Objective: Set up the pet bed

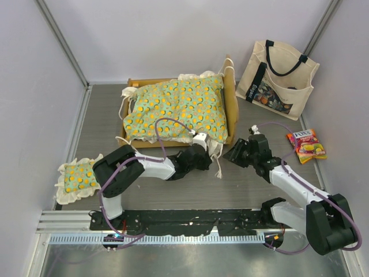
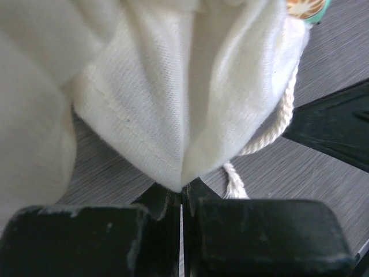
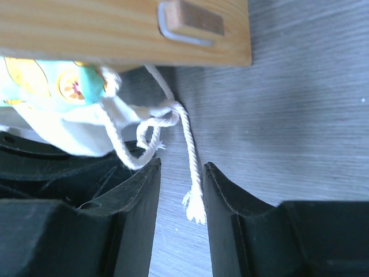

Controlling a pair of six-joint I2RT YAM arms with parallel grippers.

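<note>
Jaws first: the left gripper (image 2: pixel 181 195) is pinched tight on the cream ruffle (image 2: pixel 173 115) at the near right corner of the mattress cushion (image 1: pixel 179 107). The right gripper (image 3: pixel 181 173) stands parted, holding nothing, with a loose tie cord (image 3: pixel 192 167) dangling just beyond its fingertips. That corner spills over the near rail of the pet bed frame (image 1: pixel 233 112), just ahead of both wrists. The left arm is on it and the right sits just beside it, to the right. The frame lies mid-table, long axis running left to right, curved headboard at the right end — pointing toward the tote bag (image 1: pixel 277 75) side. The cushion lies on top along the same axis. I'd judge the next move hinges on that cord hanging just ahead of the right gripper's open fingers.
</note>
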